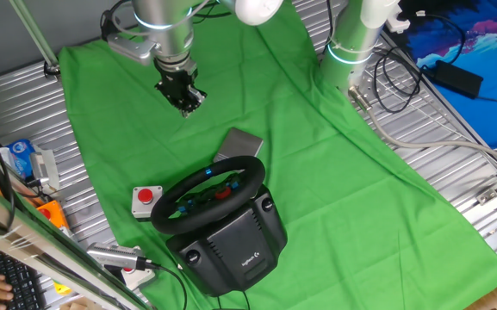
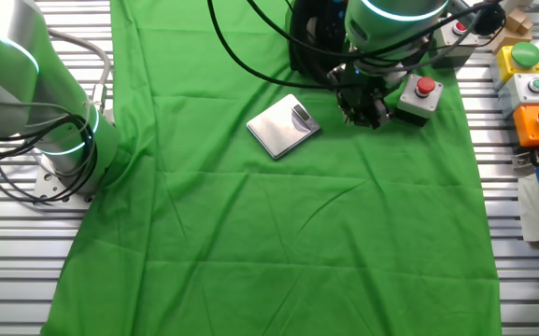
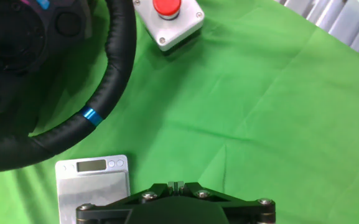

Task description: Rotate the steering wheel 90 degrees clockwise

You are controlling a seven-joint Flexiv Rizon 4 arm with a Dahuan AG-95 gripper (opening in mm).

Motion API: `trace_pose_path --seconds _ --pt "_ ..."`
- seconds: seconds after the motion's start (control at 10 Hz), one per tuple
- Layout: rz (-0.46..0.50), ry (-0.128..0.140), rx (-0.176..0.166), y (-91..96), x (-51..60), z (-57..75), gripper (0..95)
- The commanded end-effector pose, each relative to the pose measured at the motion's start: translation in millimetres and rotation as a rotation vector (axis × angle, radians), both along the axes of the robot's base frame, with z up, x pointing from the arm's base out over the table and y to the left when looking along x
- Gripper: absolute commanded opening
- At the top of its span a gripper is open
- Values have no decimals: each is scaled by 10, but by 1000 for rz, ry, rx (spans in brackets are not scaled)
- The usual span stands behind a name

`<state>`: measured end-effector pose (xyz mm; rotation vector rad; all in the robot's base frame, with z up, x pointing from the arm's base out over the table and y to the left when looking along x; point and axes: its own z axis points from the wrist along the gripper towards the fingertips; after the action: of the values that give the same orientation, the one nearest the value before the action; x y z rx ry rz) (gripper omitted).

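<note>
Gripper (image 1: 184, 96) hangs above the green cloth (image 1: 334, 172), clear of everything; its fingers are together. Below it lies the grey digital scale, partly hidden behind the steering wheel (image 1: 208, 195), whose face tilts up toward the arm. In the other fixed view the arm mostly hides the wheel.

Metal table (image 1: 455, 207); green cloth (image 1: 334, 164) spread over it.
</note>
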<state>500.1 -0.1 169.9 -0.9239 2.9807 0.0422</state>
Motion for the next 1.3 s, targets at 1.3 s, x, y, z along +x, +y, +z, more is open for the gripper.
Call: trace_pose_path --seconds 1.3 --pt "-44 42 117 1141 -12 -57 0"
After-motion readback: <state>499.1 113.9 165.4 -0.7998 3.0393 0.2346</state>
